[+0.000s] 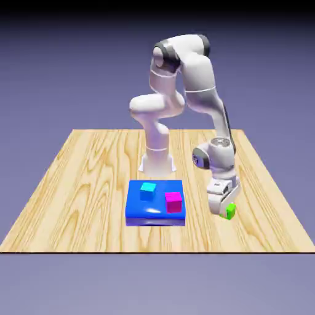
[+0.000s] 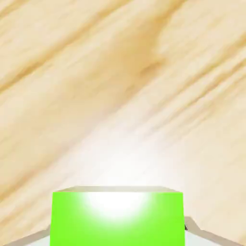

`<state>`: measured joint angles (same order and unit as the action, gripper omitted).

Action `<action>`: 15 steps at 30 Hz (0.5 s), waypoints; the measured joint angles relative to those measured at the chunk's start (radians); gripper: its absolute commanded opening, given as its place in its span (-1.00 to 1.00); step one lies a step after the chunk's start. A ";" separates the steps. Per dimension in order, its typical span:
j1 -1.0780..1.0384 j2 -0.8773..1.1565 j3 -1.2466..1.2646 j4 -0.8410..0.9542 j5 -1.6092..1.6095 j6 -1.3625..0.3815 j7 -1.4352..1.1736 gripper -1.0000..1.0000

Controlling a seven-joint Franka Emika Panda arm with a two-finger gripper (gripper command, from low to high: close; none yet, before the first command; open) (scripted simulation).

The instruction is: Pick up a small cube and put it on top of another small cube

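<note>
Nearest to the camera on the hand is the green cube (image 2: 117, 223), which fills the bottom middle of the hand view, with a finger tip at each of its sides. The pincer (image 1: 229, 207) is clamped on this cube, near the table's front edge, at the exterior view's right. The cyan cube (image 1: 148, 190) sits on top of the flat blue block (image 1: 155, 221), and the magenta cube (image 1: 173, 202) is on the same block, close to it. The step in hand seems to be the grasp, just at the point of lifting. Next, the arm (image 1: 200, 74) should rise straight, high enough to pass over the magenta cube, then travel toward the exterior view's left and lower the green cube squarely onto the cyan one.
</note>
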<state>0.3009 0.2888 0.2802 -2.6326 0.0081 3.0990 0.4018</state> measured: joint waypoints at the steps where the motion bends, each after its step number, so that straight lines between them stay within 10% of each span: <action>1: -0.023 -0.036 0.023 -0.013 0.007 -0.024 -0.005 -1.00; 15: -0.251 -0.544 -0.141 -0.242 -0.015 -0.288 0.281 -1.00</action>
<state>0.0502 -0.2547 0.1388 -2.8749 -0.0069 2.8107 0.6828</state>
